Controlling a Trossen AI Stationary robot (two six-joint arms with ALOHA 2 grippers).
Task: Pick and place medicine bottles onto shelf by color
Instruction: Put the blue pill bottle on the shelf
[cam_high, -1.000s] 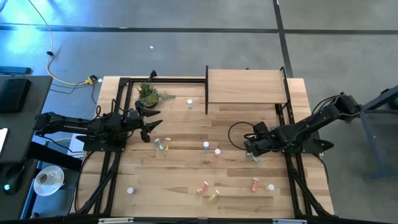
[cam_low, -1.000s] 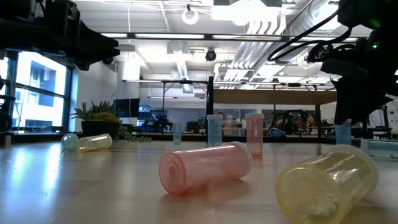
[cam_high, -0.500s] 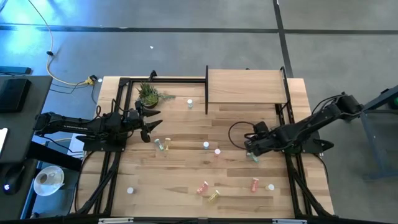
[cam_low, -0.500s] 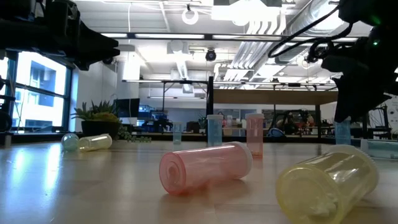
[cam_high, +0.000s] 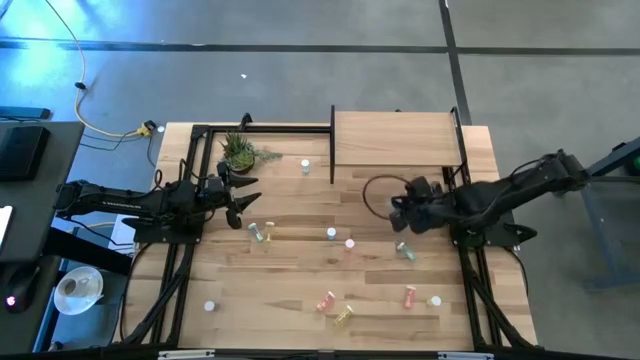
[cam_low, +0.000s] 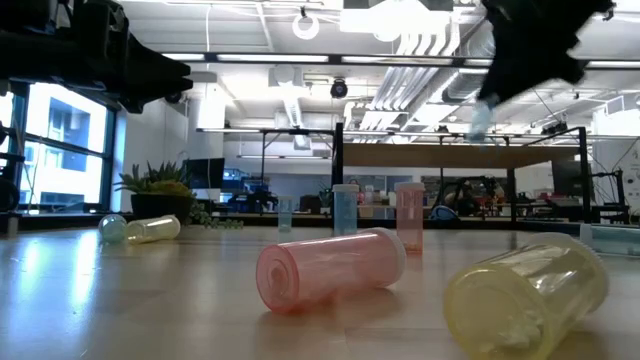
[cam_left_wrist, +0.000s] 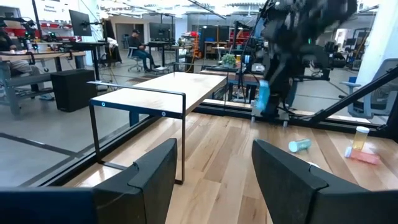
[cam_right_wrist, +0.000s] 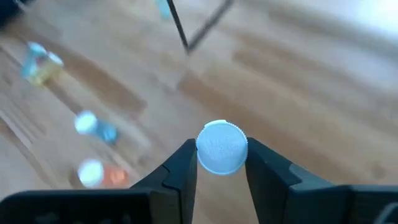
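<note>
My right gripper (cam_high: 400, 213) hangs in front of the shelf (cam_high: 395, 140), shut on a teal medicine bottle (cam_left_wrist: 261, 99) with a white cap (cam_right_wrist: 222, 147). In the low view the bottle (cam_low: 481, 118) is high above the table. Another teal bottle (cam_high: 405, 250) lies on its side on the table below. My left gripper (cam_high: 245, 200) waits open, level, near the potted plant (cam_high: 240, 152). More bottles lie or stand around the table's middle and near edge, among them a pink one (cam_low: 330, 270) and a yellow one (cam_low: 530, 290) on their sides. My right gripper pinches the teal bottle between its two fingers (cam_right_wrist: 183, 165), at the sides of its cap end (cam_right_wrist: 222, 147). The fingers come slanting down from the table's right. The bottle hangs below them, roughly upright and lifted clear of the table.
The shelf's black frame (cam_high: 332, 145) runs along the far half of the table. A teal bottle (cam_high: 305, 165) stands near the plant. A yellow bottle (cam_high: 258, 232), a teal one (cam_high: 331, 234) and a pink one (cam_high: 350, 244) sit mid-table. Pink (cam_high: 409, 296) and yellow (cam_high: 435, 300) bottles sit near the front.
My right gripper has risen and gone toward the table's far edge and the shelf, tipping as it went. The teal bottle that stood on the table beneath it is now lifted clear. The other teal bottle has stayed lying where it was.
</note>
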